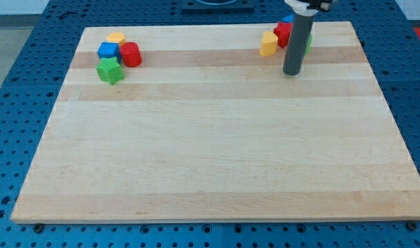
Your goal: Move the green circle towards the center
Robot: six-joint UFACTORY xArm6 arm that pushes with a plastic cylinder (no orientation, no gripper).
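Camera view shows a pale wooden tabletop lying on a blue perforated bench. No container of any kind stands on it; every block rests directly on the wood.

At about 10 o'clock from the board's middle, near the far left corner, four blocks huddle together: a yellow block at the back, a blue cube just in front of it, a red cylinder touching the cube at its 3 o'clock, and a green star at the cube's 6 o'clock.

At about 1 o'clock from the middle, near the far edge, sits a second cluster. A yellow rounded block comes first, with a red block just beside it at 2 o'clock and a sliver of blue block behind that. The dark rod rises in front of this group, and my tip rests on the wood at 5 o'clock from the yellow rounded block. The green circle shows only as a thin green edge at the rod's 3 o'clock side, mostly hidden, well away from the centre.

The arm carries no gripper, so I cannot tell any spread or pinch.
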